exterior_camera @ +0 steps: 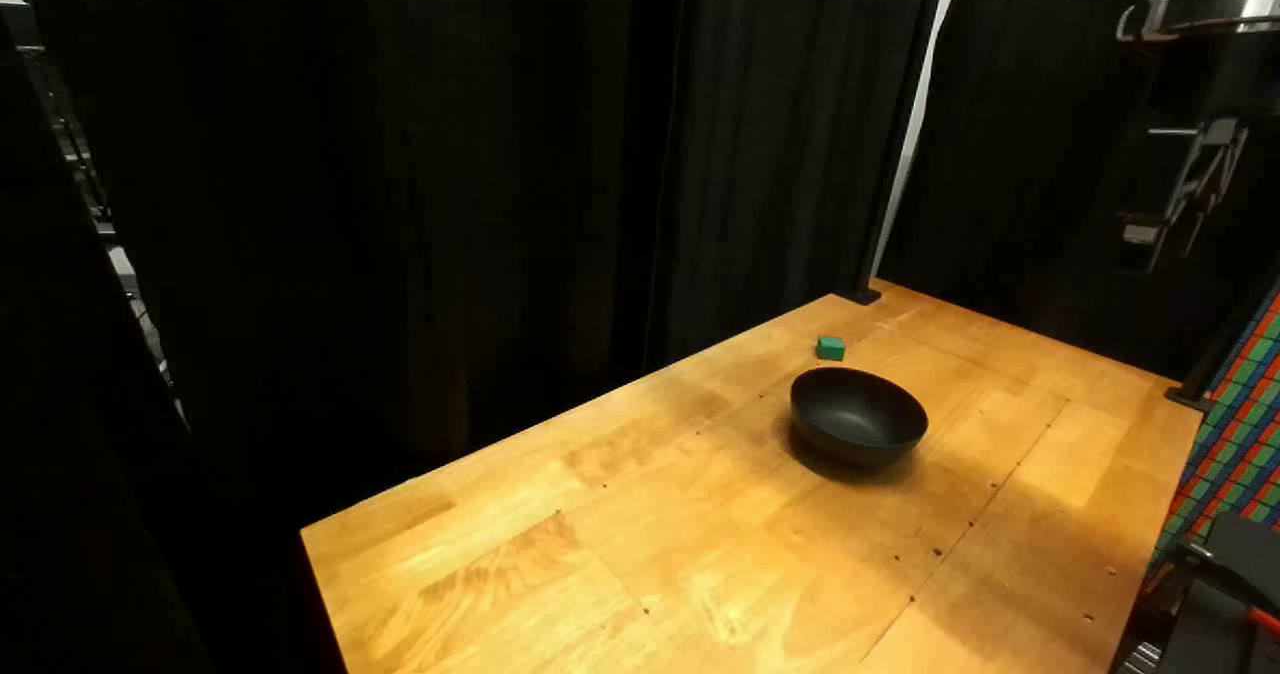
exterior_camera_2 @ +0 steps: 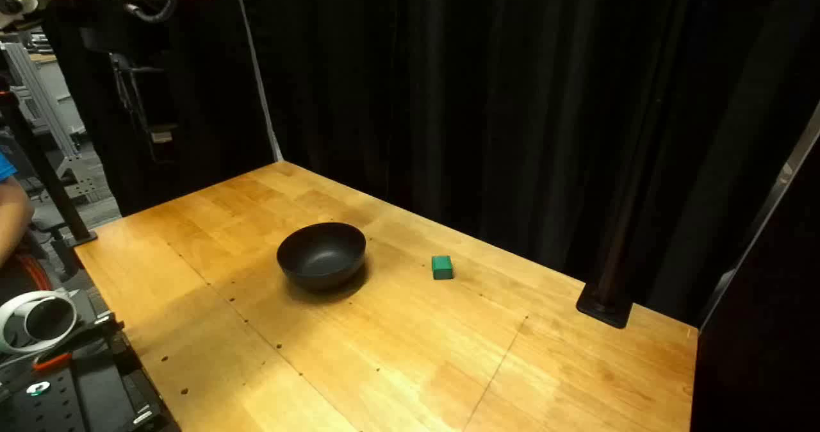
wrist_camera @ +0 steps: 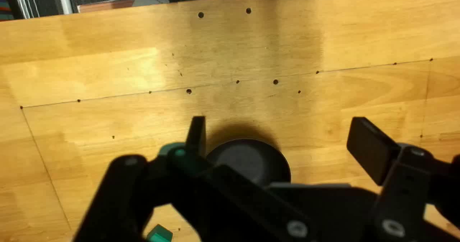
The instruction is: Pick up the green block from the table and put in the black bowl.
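Black curtains (exterior_camera: 520,154) line one long edge of the table (exterior_camera: 640,554). Near that edge, toward the corner with a post foot (exterior_camera_2: 604,309), we find the block (exterior_camera_2: 442,267), close to the bowl (exterior_camera_2: 323,256) but apart from it; the bowl sits farther in. In our wrist view the gripper (wrist_camera: 280,138) hangs above the table, its two fingers (wrist_camera: 372,151) spread well apart.

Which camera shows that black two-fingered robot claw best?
The wrist view: the black two-fingered gripper looms close, its fingers spread apart. Both exterior views show it only faintly, small against black fabric curtains, its fingers hard to make out.
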{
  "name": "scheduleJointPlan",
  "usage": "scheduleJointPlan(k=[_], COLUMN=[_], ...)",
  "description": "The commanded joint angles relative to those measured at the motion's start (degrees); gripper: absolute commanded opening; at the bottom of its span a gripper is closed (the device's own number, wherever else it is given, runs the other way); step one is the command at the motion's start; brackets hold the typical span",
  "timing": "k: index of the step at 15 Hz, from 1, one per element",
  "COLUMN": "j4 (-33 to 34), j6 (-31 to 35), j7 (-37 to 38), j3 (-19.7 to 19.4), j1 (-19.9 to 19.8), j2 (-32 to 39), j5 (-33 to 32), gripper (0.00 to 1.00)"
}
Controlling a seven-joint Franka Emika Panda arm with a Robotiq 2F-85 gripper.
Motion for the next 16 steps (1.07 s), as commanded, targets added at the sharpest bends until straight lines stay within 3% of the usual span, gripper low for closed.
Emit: scheduleJointPlan(k=[1,8,10,16], j4=[0.2,0.4,5.6,19.3], j6=[-0.1,-0.1,1.3,15.9], j7=[0.0,0.0,4.8,20.1], j3=[-0.1,-0.1,0.3,1.0], j1=[0.1,0.1,-0.6,-1.0], j2=[0.0,-0.1,7.0,26.2], j5=[0.0,0.0,2.3,8.8], gripper=[1.00,1.00,1.00,1.00])
